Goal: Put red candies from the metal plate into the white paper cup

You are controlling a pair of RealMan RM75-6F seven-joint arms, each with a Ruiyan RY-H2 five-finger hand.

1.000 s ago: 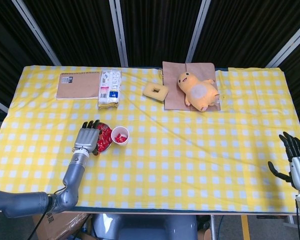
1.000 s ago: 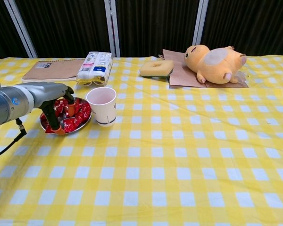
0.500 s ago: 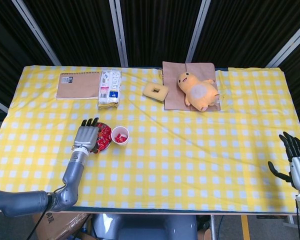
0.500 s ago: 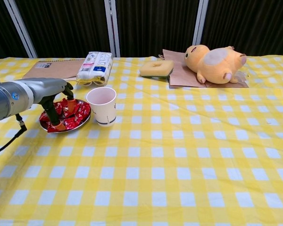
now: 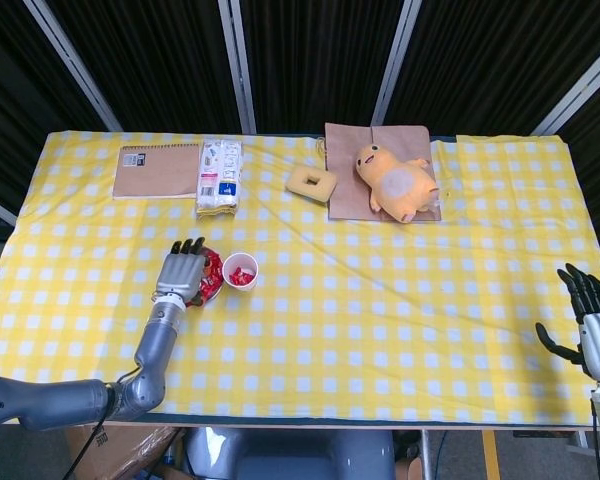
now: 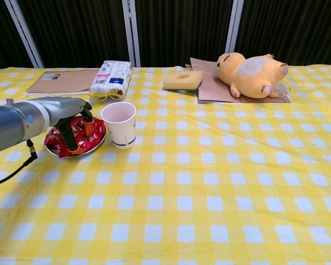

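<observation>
Since a second ago the left hand (image 6: 71,118) has shifted slightly across the shallow metal plate (image 6: 94,148), and the heap of red wrapped candies (image 6: 60,141) beneath it has been pushed about. The hand is palm down over the plate with fingers (image 5: 187,247) reaching into the candies; from the chest view the fingertips press among the wrappers, but whether one is pinched cannot be told.

Just right of this hand stands the white paper cup (image 6: 119,123), upright, beside the plate's rim, with a few red candies (image 5: 242,275) showing inside from the head view. A wide stretch of bare yellow-and-white checked tablecloth (image 6: 220,187) lies to the right of the cup.

The right hand (image 5: 593,325) hovers over the table's right end, fingers spread, holding nothing.

Beyond the left hand lie a white wrapped packet (image 6: 111,77) and a brown spiral notebook (image 5: 157,170). Farther right are a yellow ring-shaped sponge (image 6: 182,80) and an orange plush toy (image 6: 252,68) on brown paper (image 6: 207,88). Dark curtains (image 5: 310,60) back the table.
</observation>
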